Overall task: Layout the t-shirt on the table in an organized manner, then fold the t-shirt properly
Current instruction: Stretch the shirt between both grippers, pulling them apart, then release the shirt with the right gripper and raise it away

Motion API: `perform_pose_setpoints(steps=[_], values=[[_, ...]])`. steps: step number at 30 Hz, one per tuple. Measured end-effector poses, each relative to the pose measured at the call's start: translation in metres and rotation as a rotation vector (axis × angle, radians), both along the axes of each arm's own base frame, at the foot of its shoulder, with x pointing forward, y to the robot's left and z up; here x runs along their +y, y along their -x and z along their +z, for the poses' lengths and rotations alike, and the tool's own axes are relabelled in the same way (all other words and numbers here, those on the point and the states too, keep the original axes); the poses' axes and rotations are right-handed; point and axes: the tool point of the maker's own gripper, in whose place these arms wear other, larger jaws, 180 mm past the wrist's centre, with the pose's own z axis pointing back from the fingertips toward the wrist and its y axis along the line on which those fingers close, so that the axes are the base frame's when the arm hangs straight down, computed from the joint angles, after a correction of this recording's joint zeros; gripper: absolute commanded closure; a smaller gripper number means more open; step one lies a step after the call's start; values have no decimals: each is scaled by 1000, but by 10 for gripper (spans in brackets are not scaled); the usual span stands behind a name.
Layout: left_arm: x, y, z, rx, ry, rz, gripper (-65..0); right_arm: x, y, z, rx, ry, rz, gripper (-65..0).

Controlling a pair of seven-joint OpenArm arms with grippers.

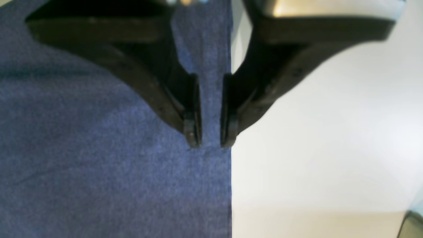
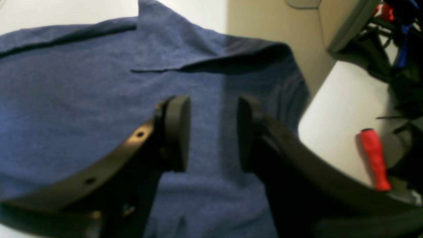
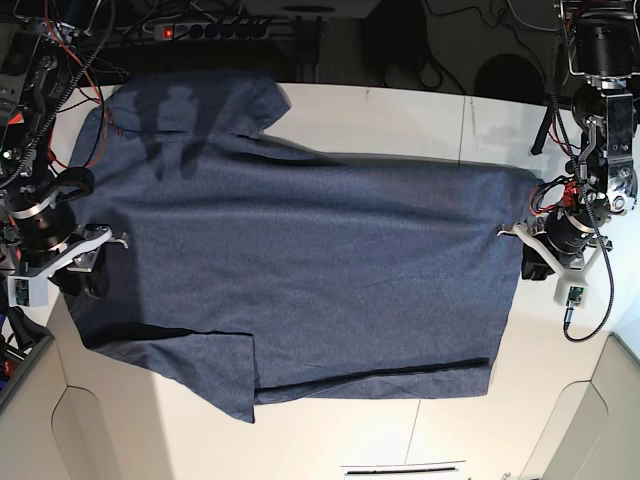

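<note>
**Shirt spread flat, both arms at its ends**

A wide white table [image 3: 400, 110] fills the base view, with cables and a power strip along its far edge. Lying flat across most of it is the large heathered navy-blue t-shirt [image 3: 300, 260], plain side up with no lettering showing; its sleeves point toward the far-left and near-left corners, and a narrow strip along the near edge is doubled over.

At the table's left edge in the base view, the right gripper [image 2: 213, 132] sits over the shoulder end, its round black pads parted with nothing between them. A red-handled tool [image 2: 373, 158] lies off to the side.

At the table's right edge, the left gripper [image 1: 211, 138] hovers at the straight hem line, its jaws a narrow gap apart; whether cloth is pinched there I cannot tell.

The fabric looks light, soft and limp, so it will probably sag and crease wherever unsupported. Pinching hem corners and shoulder seams, then dragging low across the table, seems safest.
</note>
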Motion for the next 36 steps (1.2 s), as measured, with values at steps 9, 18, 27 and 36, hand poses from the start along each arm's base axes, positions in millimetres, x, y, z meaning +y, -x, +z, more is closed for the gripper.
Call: perform_pose_setpoints(steps=[9, 18, 27, 36], values=[[-1, 36, -29, 97, 1, 1, -138, -61, 41, 9, -28, -39, -74, -222], [-7, 31, -28, 80, 16, 2, -138, -59, 120, -24, 128, -223, -76, -222], [-26, 27, -29, 50, 64, 4, -138, -43, 135, -36, 153, -302, -93, -222], [-26, 29, -31, 62, 64, 4, -138, -41, 138, -40, 180, -307, -90, -222]])
